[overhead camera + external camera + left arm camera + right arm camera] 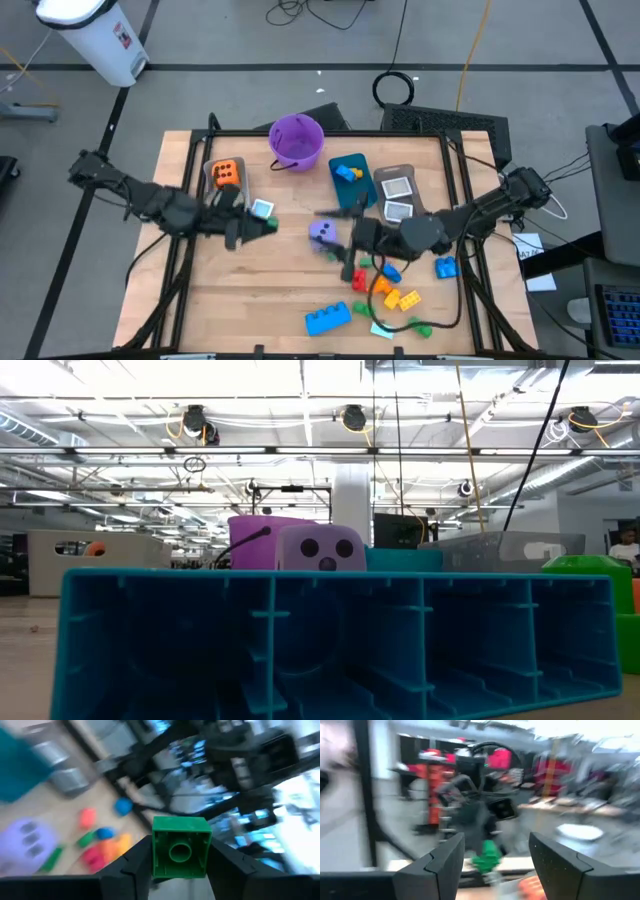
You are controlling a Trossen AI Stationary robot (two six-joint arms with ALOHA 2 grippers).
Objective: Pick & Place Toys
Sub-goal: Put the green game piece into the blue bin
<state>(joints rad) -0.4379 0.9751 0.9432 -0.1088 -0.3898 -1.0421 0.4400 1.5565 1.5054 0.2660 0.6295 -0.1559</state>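
Green plastic brick (180, 847) is sitting clamped between the fingers of the left pincer (262, 226), held by its flat sides; it is looking light, stiff and a little slippery. Right pincer (347, 240) is standing apart and empty beside the purple dice (322, 233). Behind the left pincer, a grey bin (214, 170) is holding an orange dice (227, 172).

Two dice (226, 172), three bins (352, 180), one purple bucket (296, 141)

Bucket (296, 141) stands at the surface's (270, 290) far edge; die (322, 233) lies centrally; loose bricks (395, 296) lie right of it; long brick (328, 319) lies nearest the front
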